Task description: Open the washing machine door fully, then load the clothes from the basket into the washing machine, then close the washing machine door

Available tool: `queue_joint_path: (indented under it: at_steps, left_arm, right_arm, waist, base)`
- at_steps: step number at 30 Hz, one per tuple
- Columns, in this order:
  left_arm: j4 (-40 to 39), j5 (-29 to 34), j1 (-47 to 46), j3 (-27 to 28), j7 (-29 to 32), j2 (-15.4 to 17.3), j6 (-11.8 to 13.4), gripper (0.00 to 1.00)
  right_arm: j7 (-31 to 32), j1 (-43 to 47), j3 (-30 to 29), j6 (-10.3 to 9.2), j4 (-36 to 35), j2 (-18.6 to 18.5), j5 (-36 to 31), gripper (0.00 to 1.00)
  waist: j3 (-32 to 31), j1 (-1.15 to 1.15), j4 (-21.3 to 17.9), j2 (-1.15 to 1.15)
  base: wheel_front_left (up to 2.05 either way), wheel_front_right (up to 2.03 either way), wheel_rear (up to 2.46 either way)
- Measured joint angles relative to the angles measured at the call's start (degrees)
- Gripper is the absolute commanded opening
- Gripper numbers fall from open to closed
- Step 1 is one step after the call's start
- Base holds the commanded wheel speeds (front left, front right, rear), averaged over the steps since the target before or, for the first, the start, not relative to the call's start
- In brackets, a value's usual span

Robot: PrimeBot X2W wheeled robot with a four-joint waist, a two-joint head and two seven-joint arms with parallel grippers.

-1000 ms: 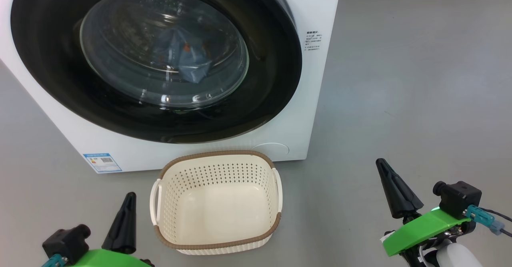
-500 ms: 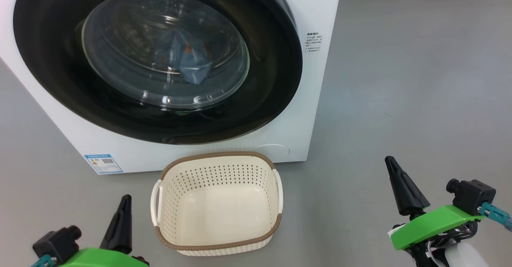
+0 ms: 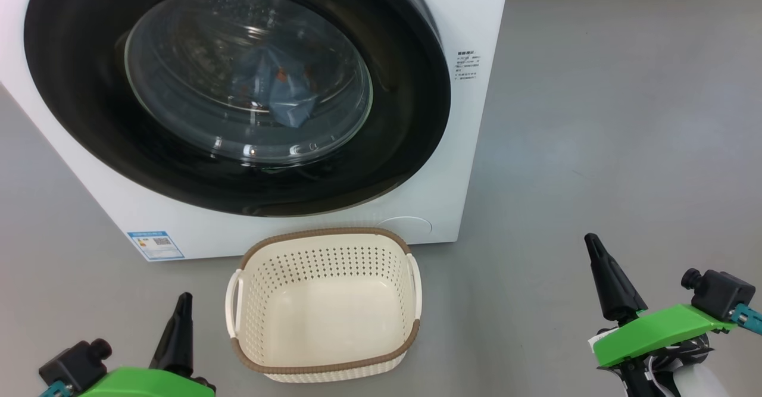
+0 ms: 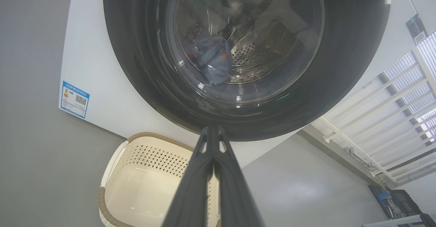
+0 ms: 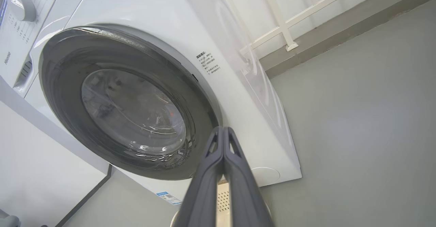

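Note:
The white washing machine (image 3: 470, 147) stands ahead with its round black-rimmed door (image 3: 411, 117) shut against its front. Behind the door's glass bowl lies the light blue cloth (image 3: 280, 90) with orange figures, also seen as the blue cloth (image 4: 213, 58) in the left wrist view. The cream-yellow cloth is hidden. On the floor before the washer sits the cream basket (image 3: 324, 361), holding nothing. My left gripper (image 3: 181, 302) is shut, low at the basket's left. My right gripper (image 3: 592, 243) is shut, well right of the basket, over bare floor.
Grey floor (image 3: 625, 117) spreads to the right of the washer. A white railing (image 4: 385, 97) and a wall stand behind the machine. A small blue label (image 3: 155, 244) marks the washer's lower left corner. The control panel with a knob (image 5: 24, 5) sits at its top.
Both grippers have moved slightly outward at about the same height, the left toward the left, the right outward to the right. The whole picture has shifted slightly downward.

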Motion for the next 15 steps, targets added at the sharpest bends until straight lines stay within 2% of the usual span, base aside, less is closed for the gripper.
queue_joint_path:
  at_steps: [15]
  left_arm:
    - [0.29, -7.03, -0.12, 1.52, 2.04, -0.33, 0.0, 0.0]
  right_arm:
    - [2.11, 0.06, -2.14, 0.0, -0.12, 0.8, 7.59, 0.0]
  waist:
    - [-0.38, 0.0, 0.11, 0.0]
  base:
    - [0.0, 0.0, 0.0]
